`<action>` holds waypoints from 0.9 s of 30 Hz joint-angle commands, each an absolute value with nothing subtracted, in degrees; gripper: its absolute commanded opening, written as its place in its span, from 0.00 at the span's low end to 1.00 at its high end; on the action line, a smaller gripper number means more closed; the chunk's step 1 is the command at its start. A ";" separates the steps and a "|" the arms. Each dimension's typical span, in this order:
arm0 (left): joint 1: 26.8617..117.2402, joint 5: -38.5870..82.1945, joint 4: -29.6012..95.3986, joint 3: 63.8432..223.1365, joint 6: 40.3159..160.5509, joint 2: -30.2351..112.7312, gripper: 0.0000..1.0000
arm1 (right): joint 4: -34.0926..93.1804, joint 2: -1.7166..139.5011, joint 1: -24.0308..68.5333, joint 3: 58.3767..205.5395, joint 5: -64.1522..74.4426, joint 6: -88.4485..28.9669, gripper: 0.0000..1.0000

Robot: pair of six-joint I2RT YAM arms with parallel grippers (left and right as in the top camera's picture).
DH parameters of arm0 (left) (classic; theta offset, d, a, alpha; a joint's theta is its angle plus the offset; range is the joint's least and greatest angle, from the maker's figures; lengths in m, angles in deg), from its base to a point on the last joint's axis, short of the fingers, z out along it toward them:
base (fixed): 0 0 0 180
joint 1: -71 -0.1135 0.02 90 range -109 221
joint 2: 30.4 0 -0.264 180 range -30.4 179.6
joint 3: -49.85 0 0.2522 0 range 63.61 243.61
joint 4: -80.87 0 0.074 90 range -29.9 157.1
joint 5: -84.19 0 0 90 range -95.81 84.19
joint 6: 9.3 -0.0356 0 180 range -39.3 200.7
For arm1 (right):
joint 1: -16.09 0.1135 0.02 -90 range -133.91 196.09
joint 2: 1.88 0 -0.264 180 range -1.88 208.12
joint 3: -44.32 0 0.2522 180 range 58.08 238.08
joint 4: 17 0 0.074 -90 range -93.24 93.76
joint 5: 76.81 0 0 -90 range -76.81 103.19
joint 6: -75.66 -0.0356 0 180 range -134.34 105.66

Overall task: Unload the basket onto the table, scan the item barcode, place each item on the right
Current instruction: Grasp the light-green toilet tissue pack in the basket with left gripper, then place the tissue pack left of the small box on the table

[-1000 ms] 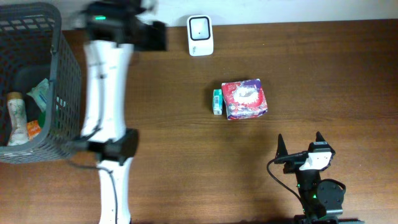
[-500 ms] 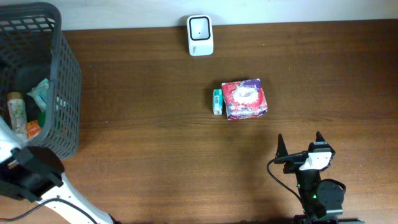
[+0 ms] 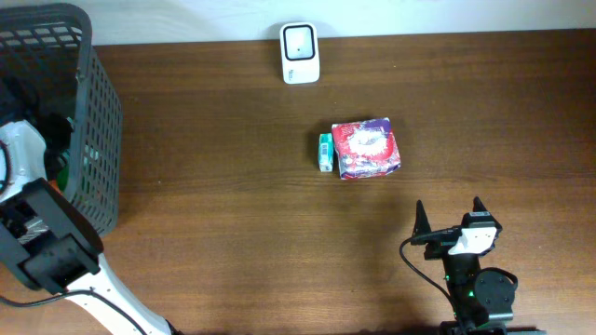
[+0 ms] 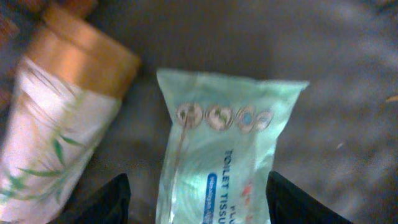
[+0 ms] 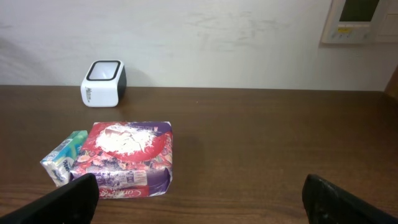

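Left wrist: blurred toilet tissue pack, lower end cut off

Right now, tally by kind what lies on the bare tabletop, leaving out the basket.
Scanner: 1
Wrapped packs: 2, the red-purple pack and the small green pack
Total: 3

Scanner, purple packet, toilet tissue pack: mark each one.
scanner (image 3: 300, 53), overhead view, on its white top face.
purple packet (image 3: 367, 149), overhead view, on the middle of its printed top.
toilet tissue pack (image 4: 217, 155), left wrist view, on the middle of its green wrapper.
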State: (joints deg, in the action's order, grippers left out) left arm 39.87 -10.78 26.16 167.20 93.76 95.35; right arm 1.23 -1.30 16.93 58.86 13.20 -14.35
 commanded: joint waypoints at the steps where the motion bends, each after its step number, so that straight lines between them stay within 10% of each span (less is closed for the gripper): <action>1: 39.67 -11.44 27.40 162.24 93.93 96.36 0.54 | 1.42 -1.67 17.21 58.40 13.48 -14.62 0.99; 3: 39.67 -11.44 27.66 161.08 93.93 96.36 0.46 | 1.42 -1.67 17.21 58.40 13.48 -14.62 0.99; 5: 39.67 -11.44 27.66 161.17 93.91 96.34 0.00 | 1.42 -1.67 17.21 58.40 13.48 -14.62 0.99; 16: 39.74 -9.23 25.04 167.60 94.81 63.16 0.00 | 1.42 -1.67 17.21 58.40 13.48 -14.62 0.99; 20: 41.20 19.55 25.72 167.60 103.05 53.15 0.00 | 1.42 -1.67 17.21 58.40 13.48 -14.62 0.99; 27: 67.67 21.80 21.50 167.53 99.24 64.56 0.00 | 1.42 -1.67 17.21 58.40 13.48 -14.62 0.99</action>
